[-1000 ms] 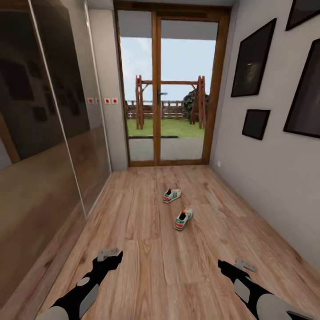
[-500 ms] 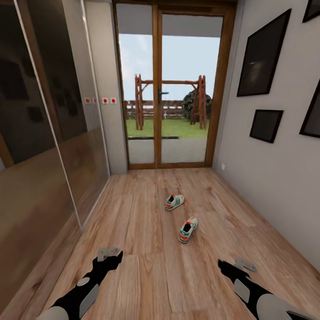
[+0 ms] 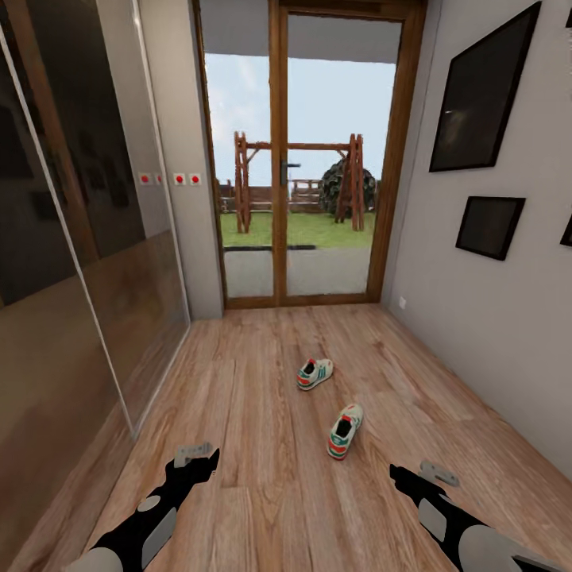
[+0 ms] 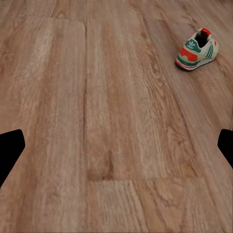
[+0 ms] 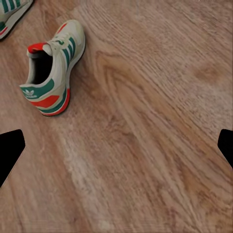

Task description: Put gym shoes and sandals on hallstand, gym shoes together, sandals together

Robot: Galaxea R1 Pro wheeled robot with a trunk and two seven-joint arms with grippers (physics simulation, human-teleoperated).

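Left end effector (image 3: 199, 461): low over the corridor floor (image 3: 262, 492), fingers apart, empty.
Right end effector (image 3: 413, 477): same height, fingers apart, empty.
Near gym shoe (image 3: 344, 430): on the planks ahead, heel toward robot.
Far gym shoe (image 3: 314, 372): further on, apart from the first.
Glass door (image 3: 306, 159): corridor end.

Light: bright daylight through far glass door (image 3: 298, 171)
Glare: faint reflections on left mirrored panels (image 3: 71, 238)
Shadows: soft, minimal
Sharpness: slightly soft render; wide-angle stretch at edges
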